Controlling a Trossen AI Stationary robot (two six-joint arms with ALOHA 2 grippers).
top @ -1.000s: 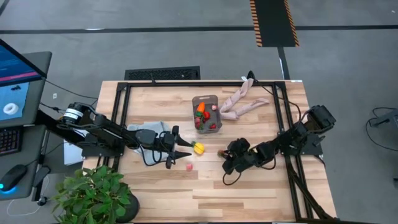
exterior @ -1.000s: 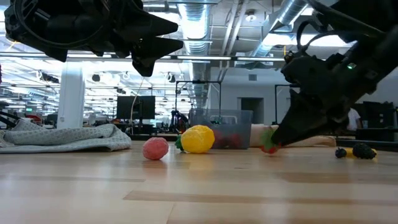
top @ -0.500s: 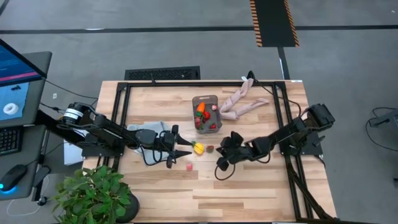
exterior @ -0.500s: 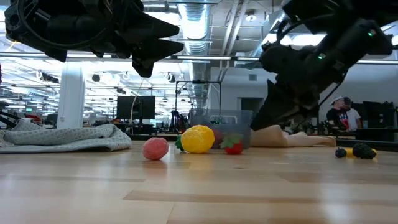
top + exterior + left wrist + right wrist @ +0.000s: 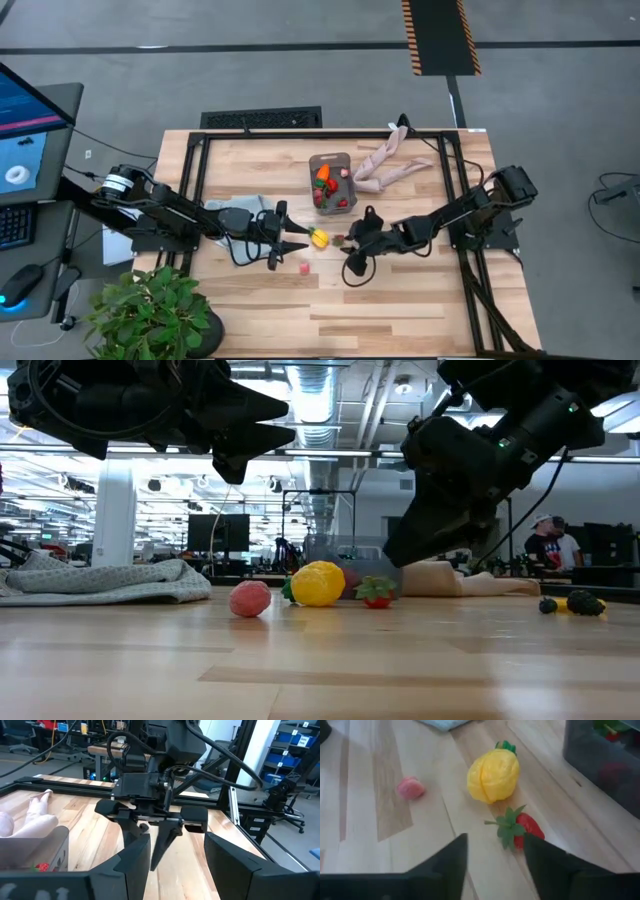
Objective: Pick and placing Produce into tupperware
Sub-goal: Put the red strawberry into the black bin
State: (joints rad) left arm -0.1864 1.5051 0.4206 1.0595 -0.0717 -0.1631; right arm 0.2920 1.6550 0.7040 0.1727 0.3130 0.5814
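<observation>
The clear tub stands on the table's far middle and holds an orange carrot and red pieces. The yellow lemon, a strawberry and a pink berry lie on the wood nearer. The right wrist view shows the lemon, the strawberry and the pink berry. My right gripper is open just right of the strawberry, which lies ahead of the gap between its fingers, untouched. My left gripper hovers open, left of the lemon.
A grey-blue cloth lies under my left arm. A beige limb-shaped object lies right of the tub. Dark berries sit toward the table's right. A potted plant stands at the near left corner. Bare wood fills the near half.
My right gripper has moved toward the table's left edge, nearing the lemon and my left gripper. The strawberry went along the table to the left in the first half second, then lay still beside the lemon.
</observation>
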